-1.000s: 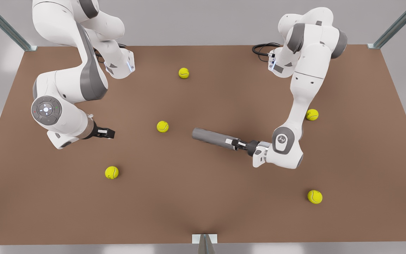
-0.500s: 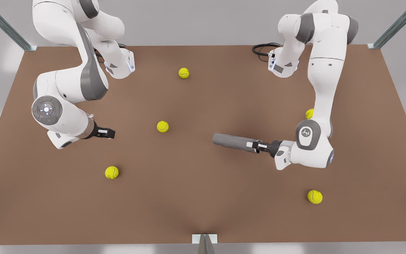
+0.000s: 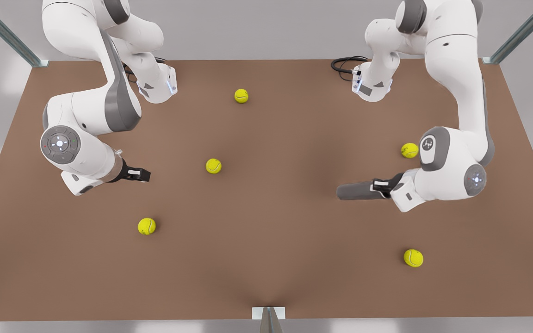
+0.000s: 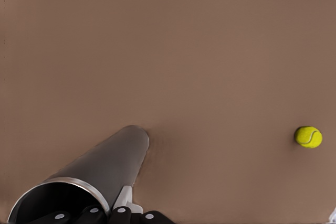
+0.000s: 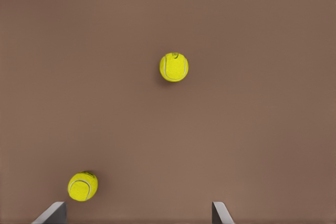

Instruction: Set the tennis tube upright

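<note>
Half done at most, judging by the pose. Gripping the tennis tube (image 3: 355,191) at its open rim with the left claw (image 3: 380,186), at the front view's right, tube lying low and slanted, far end at or near the desk (image 3: 266,259). Waiting with the right claw (image 3: 139,175), spread wide, at the front view's left. Next, probably: bring the far end down, raise the rim, stand it.

Brown matte tabletop (image 3: 266,259) spanning the frame, bordered above by a plain pale grey wall (image 3: 257,27), with slanting grey metal frame struts at the upper left (image 3: 3,32), upper right (image 3: 521,32) and bottom centre (image 3: 269,320).
</note>
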